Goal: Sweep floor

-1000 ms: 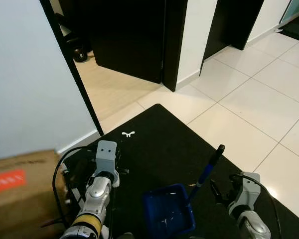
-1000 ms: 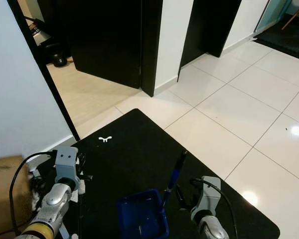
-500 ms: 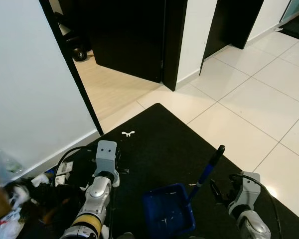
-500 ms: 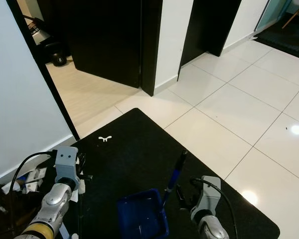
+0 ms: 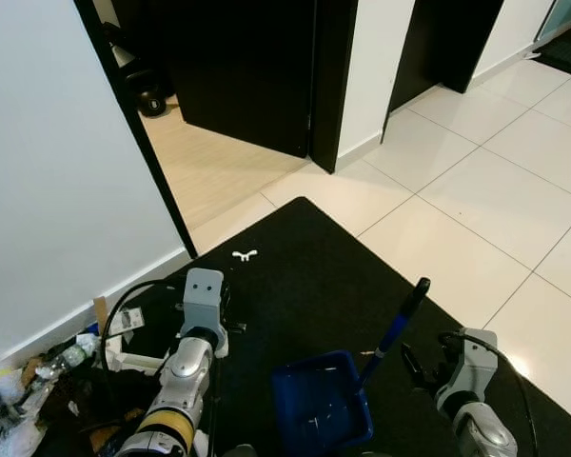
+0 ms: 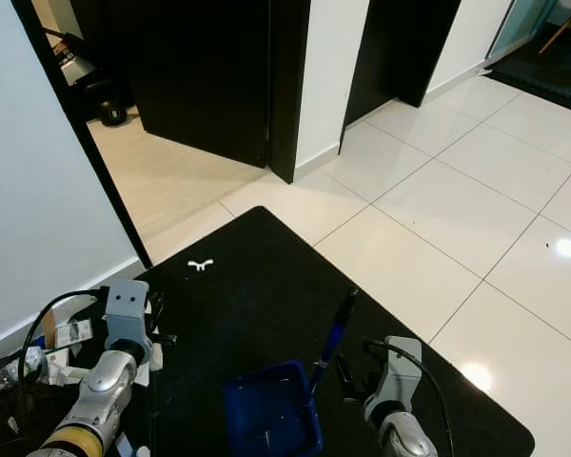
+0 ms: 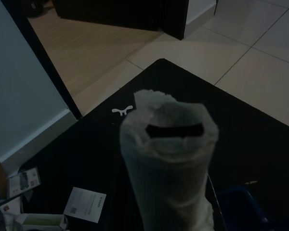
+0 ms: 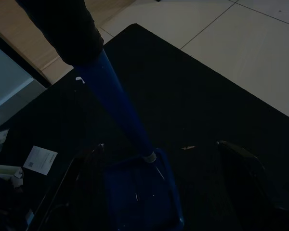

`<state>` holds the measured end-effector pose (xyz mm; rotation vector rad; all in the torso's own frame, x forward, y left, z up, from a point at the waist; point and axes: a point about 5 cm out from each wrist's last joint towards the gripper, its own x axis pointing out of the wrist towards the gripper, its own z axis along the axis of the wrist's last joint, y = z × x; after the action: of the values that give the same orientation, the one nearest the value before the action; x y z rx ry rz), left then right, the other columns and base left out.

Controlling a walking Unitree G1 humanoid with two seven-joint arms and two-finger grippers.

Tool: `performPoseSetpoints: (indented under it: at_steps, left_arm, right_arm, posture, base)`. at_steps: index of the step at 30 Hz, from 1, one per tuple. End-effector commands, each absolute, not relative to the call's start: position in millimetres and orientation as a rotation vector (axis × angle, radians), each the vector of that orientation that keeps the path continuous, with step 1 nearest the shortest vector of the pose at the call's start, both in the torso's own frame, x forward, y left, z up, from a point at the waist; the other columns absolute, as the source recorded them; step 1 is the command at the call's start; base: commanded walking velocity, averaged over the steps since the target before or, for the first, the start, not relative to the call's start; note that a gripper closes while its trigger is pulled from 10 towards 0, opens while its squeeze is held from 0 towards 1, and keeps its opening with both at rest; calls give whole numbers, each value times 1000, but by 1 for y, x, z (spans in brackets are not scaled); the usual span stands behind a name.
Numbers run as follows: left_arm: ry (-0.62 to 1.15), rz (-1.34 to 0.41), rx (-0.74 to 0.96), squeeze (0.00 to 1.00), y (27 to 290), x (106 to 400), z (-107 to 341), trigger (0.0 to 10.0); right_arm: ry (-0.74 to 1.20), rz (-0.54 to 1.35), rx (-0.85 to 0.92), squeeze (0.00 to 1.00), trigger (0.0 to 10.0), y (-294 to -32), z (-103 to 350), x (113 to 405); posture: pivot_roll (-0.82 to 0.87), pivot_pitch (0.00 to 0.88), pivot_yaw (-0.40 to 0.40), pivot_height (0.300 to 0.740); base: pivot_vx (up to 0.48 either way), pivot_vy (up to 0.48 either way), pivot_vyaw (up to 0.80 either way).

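A blue dustpan [image 5: 321, 411] rests on a black mat [image 5: 305, 286] laid over white floor tiles [image 5: 495, 205], its long blue handle [image 5: 392, 330] slanting upward toward the right hand [image 8: 159, 192]. That hand's fingers [image 8: 245, 168] are spread wide on either side of the handle. A white-wrapped pole [image 7: 166, 159] stands before the left hand; its grip cannot be told. Litter [image 5: 48, 371] lies against the wall [image 5: 57, 171].

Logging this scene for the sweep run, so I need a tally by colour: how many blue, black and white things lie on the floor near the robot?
Blue: 1, the dustpan
Black: 1, the mat
White: at least 3, two paper cards and the small piece on the mat
Total: at least 5
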<state>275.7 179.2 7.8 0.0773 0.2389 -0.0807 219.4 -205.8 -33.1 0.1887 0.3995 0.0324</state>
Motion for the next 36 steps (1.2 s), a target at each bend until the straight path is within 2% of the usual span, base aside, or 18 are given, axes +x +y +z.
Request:
performPoseSetpoints:
  at_steps: [1,36]
  left_arm:
    - [450,-33,46,0,184,243,-29,10000]
    - [452,-31,45,0,184,244,-29,10000]
  right_arm:
    - [401,19,197,0,10000,-209,-33,219]
    - [403,19,197,0,10000,-209,-33,220]
  posture:
    - [29,104,-28,740]
    - [31,103,-28,740]
  base:
    - [0,0,0]
    - [0,0,0]
